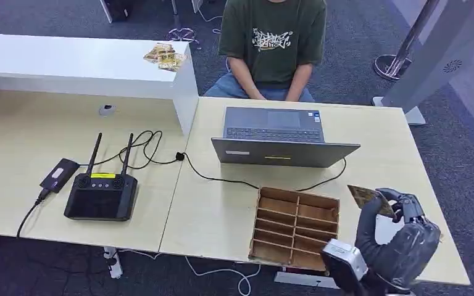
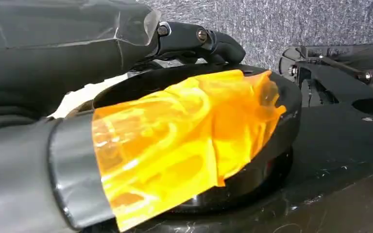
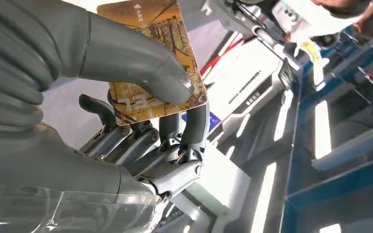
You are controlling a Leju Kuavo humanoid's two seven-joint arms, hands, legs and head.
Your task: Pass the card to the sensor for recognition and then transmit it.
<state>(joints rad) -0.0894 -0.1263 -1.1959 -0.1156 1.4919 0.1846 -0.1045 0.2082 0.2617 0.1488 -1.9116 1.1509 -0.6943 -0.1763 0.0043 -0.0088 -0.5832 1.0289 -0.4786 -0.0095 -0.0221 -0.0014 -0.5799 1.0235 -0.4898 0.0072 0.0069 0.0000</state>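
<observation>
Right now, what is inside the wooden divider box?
The wooden divider box shows bare compartments with no cards visible; its near-right corner is covered by the right hand, which holds the card.

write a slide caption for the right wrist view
Right hand pinches a patterned gold card between thumb and fingers.

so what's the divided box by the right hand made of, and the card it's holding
Divided box: looks like thin unfinished wood or plywood, matte brown with slotted partitions. Card, pinched in the right hand: probably glossy plastic, stiff and flat with a printed gold-brown picture; laminated paper is possible.
</observation>
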